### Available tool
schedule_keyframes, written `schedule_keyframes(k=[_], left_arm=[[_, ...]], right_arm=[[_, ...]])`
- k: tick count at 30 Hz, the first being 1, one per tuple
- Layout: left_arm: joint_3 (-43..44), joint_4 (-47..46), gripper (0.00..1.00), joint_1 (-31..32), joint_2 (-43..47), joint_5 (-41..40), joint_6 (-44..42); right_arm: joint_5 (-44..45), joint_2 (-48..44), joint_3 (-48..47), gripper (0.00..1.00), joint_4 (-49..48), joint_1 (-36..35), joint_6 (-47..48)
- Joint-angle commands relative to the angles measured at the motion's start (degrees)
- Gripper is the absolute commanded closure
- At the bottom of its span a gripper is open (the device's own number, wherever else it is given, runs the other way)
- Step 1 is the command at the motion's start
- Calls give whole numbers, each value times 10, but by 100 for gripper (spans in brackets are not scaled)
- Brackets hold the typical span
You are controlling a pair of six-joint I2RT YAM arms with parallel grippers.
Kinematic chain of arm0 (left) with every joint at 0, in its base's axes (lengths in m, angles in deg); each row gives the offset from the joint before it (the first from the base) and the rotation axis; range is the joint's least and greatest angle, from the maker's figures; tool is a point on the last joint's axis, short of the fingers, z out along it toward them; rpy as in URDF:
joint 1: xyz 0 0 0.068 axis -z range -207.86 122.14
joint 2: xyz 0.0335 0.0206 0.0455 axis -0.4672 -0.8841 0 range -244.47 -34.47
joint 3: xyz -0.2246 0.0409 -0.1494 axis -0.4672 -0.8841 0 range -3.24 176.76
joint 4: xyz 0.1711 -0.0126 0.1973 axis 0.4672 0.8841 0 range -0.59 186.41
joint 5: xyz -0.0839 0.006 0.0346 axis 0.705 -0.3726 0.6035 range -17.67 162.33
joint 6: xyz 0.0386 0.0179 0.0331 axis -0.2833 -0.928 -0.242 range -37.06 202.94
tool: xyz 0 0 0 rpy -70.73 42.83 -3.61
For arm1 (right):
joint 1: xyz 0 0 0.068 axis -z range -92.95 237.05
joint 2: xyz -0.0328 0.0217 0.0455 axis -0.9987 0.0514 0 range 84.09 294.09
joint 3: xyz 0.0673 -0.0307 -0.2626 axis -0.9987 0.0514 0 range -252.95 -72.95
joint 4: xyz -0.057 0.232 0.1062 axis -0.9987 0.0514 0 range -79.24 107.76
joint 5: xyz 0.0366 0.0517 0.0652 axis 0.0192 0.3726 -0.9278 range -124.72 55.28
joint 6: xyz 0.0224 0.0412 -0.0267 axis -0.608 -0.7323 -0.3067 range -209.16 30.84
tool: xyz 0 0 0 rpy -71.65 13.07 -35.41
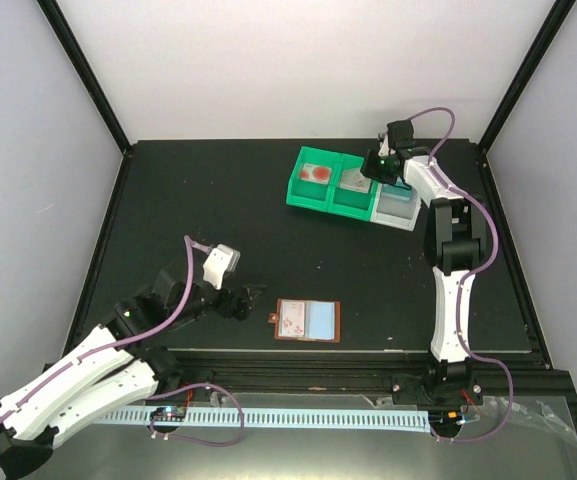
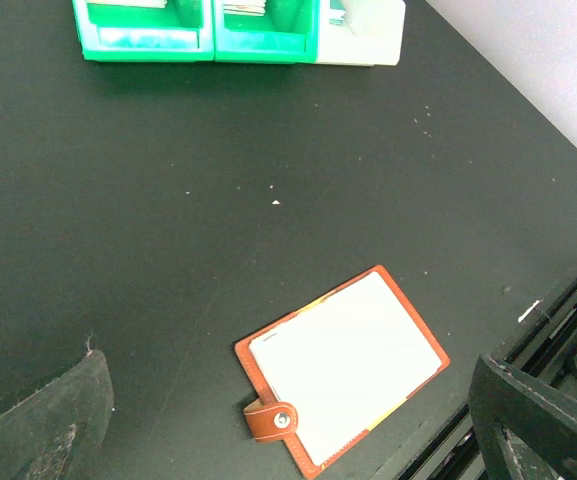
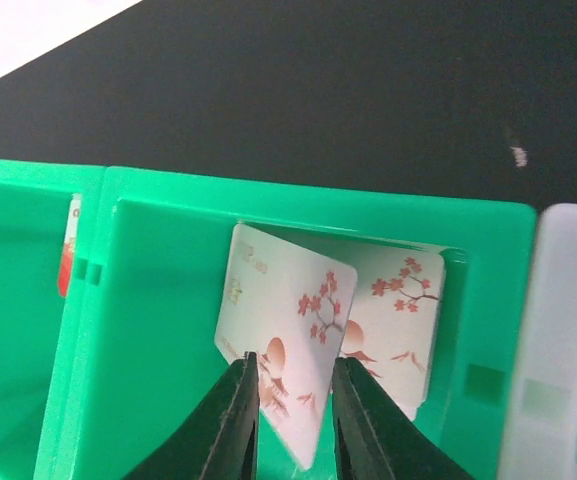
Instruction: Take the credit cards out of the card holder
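The card holder (image 1: 308, 321) lies open and flat near the table's front edge. It shows a pinkish card on its left half and a pale blue card on its right half. In the left wrist view the holder (image 2: 343, 370) has glare-white faces and its tab lies at the near left. My left gripper (image 1: 236, 300) is open and empty, just left of the holder. My right gripper (image 1: 378, 165) hangs over the middle green bin (image 3: 158, 300). Its jaws are slightly apart around a tilted blossom-print credit card (image 3: 288, 320). That card leans on a second blossom card (image 3: 398, 310).
Three joined bins stand at the back right: a green one (image 1: 298, 190) holding a red-marked card, the middle green one (image 1: 346, 205), and a white one (image 1: 398, 215). A black rail runs along the table's front edge (image 2: 558, 330).
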Motion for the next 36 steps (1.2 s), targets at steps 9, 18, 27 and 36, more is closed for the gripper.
schedule_keyframes(k=[9,18,27,36], left_arm=[[-1,-7,1,-5,-40,-5,37],[-46,-76,3,-6,-94,59,98],[-93,-165,12,-7,-140,122,162],[-130,-262,19,-7,-147,181,212]], right_arm=[[53,-27,-37,73,60,1,12],[22,-128,67,71,39,-2,-13],[-33,-255,243,72,21,-15,-42],[-105,-413,467,72,-60,-48,-31]])
